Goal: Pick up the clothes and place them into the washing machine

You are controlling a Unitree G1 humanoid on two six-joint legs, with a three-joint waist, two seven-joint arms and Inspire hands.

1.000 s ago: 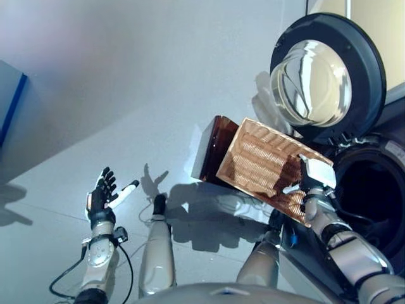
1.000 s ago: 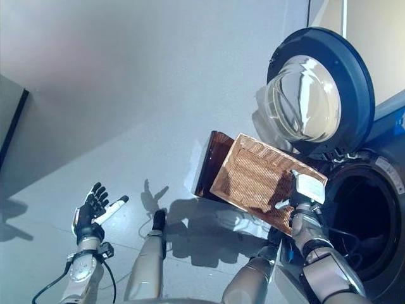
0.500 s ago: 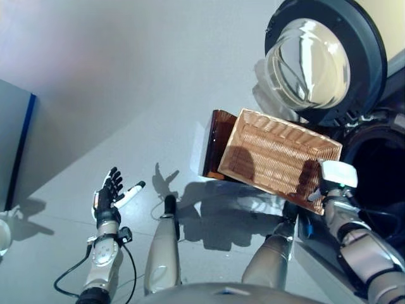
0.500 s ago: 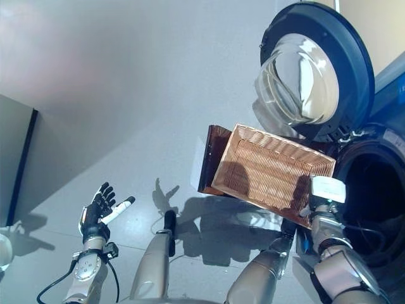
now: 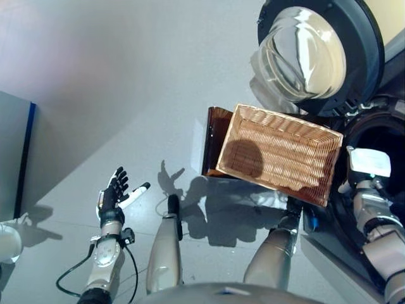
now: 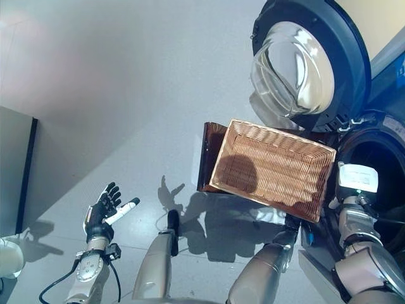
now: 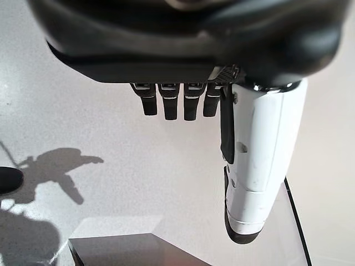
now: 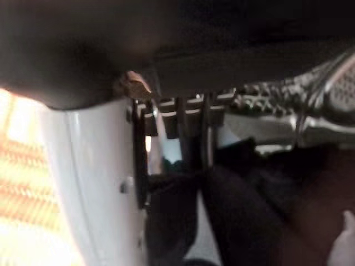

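Note:
The woven basket [image 5: 278, 152] sits on a dark brown stand by the washing machine, and no clothes show in it. The machine's round door [image 5: 316, 50] stands swung open above the dark drum mouth [image 6: 380, 158]. My right hand [image 5: 366, 166], with its white cover, is at that mouth. Its own wrist view shows straight fingers [image 8: 177, 119] and the white thumb [image 8: 94, 183], with dark clothes [image 8: 244, 210] lying past them against the perforated drum wall [image 8: 299, 94]. My left hand [image 5: 114, 195] hangs open over the bare floor at lower left, holding nothing.
The dark brown stand juts out from under the basket's left side. A grey panel with a blue edge [image 5: 16, 152] is at the far left, and a white object [image 5: 6, 244] lies below it. Grey floor stretches between the left hand and the basket.
My right hand has moved from the basket's near edge rightward to the drum mouth. The camera has shifted too. The left hand stays open but has moved a little.

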